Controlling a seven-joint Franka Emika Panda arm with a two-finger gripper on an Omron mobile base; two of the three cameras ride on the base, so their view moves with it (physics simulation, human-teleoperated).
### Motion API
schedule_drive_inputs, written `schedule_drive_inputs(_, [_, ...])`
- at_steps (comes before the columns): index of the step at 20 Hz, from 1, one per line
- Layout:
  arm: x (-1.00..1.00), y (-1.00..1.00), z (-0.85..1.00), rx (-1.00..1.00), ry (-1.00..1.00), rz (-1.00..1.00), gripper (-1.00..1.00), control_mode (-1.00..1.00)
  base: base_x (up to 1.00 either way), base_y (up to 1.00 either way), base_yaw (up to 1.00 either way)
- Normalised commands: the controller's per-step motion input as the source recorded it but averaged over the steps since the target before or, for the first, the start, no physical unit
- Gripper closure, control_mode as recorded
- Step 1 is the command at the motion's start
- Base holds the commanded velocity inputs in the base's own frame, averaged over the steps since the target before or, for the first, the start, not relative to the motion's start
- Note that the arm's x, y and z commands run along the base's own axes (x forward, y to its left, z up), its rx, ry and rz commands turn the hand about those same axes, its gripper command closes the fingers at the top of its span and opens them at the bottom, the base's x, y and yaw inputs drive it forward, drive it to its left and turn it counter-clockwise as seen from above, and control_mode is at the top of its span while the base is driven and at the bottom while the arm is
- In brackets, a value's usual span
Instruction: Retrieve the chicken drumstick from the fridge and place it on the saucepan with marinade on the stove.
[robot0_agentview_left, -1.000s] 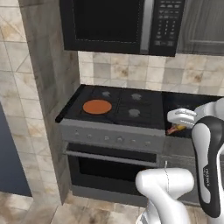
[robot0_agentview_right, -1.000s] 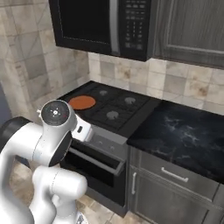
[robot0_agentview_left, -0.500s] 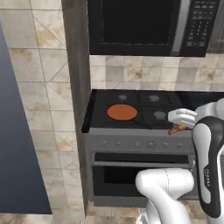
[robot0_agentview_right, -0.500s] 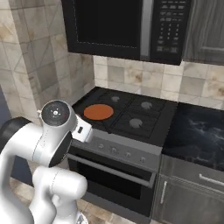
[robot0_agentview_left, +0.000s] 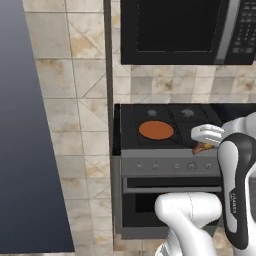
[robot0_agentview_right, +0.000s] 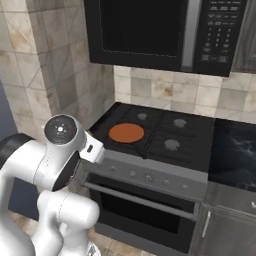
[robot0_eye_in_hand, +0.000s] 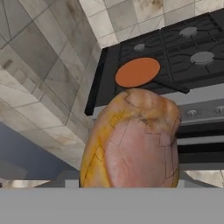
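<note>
A chicken drumstick (robot0_eye_in_hand: 133, 142), yellow-tan with a pinkish flank, looms close before the hand camera, clamped between the fingers of the robot's gripper (robot0_agentview_left: 205, 146); in the left base view an orange sliver of it shows just under the white hand. Beyond it sits the saucepan with marinade (robot0_eye_in_hand: 138, 72), its orange-brown disc on the front-left burner of the black stove (robot0_agentview_right: 195, 145), thin dark handle pointing toward the stove's front. Grey knobs line the strip below the cooktop. A black microwave (robot0_agentview_right: 165, 30) hangs above, with tan tiled wall (robot0_agentview_left: 75, 100) alongside.
</note>
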Motion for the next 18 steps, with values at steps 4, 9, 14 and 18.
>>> schedule_drive_inputs(4, [0.00, 0.00, 0.00, 0.00, 0.00, 0.00, 1.00, 1.00, 0.31, -0.29, -0.04])
schedule_drive_inputs(9, [0.00, 0.00, 0.00, 0.00, 0.00, 0.00, 1.00, 1.00, 0.63, -0.07, -0.03])
schedule_drive_inputs(14, [0.00, 0.00, 0.00, 0.00, 0.00, 0.00, 1.00, 1.00, 0.81, 0.00, 0.00])
schedule_drive_inputs(18, [0.00, 0.00, 0.00, 0.00, 0.00, 0.00, 1.00, 1.00, 0.91, 0.00, 0.00])
